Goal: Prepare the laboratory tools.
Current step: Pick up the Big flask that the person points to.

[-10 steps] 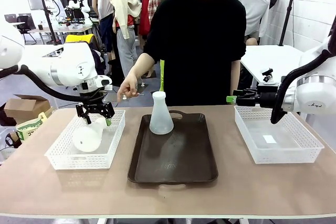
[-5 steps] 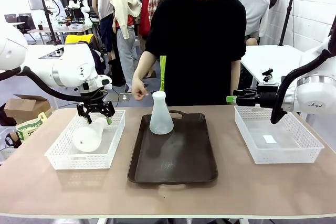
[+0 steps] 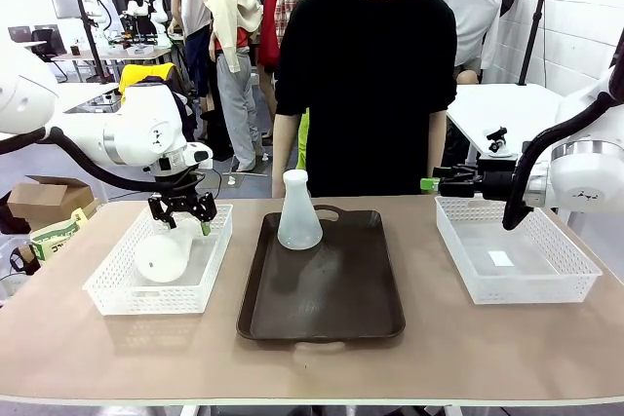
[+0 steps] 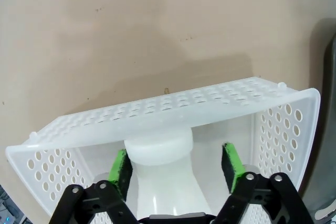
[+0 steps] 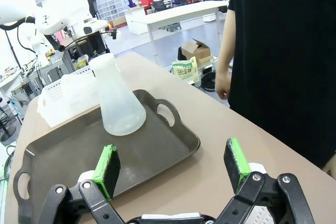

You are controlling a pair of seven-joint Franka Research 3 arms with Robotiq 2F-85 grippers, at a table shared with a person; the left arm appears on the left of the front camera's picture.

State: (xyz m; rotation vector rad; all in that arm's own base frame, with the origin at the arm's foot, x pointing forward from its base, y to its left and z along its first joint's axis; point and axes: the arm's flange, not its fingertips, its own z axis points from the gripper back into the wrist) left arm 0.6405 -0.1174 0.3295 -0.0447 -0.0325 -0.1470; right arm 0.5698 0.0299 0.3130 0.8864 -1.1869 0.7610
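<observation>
- Left gripper (image 4: 176, 169): jaws spread, straddling the neck of the lying flask (image 4: 160, 153) in the white basket (image 4: 157, 119); one pad touches it, the other stands just off.
- Right gripper (image 5: 173, 163): jaws spread; the upright flask (image 5: 118, 103) stands on the brown tray (image 5: 163, 148) ahead of them.

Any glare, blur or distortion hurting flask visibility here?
Front view: even light, upright translucent whitish conical flask sharp on dark brown rectangular tray. Left wrist view: second flask washes out against white mesh plastic basket. Right wrist view: wide-angle tilt, blown-out background top left.
</observation>
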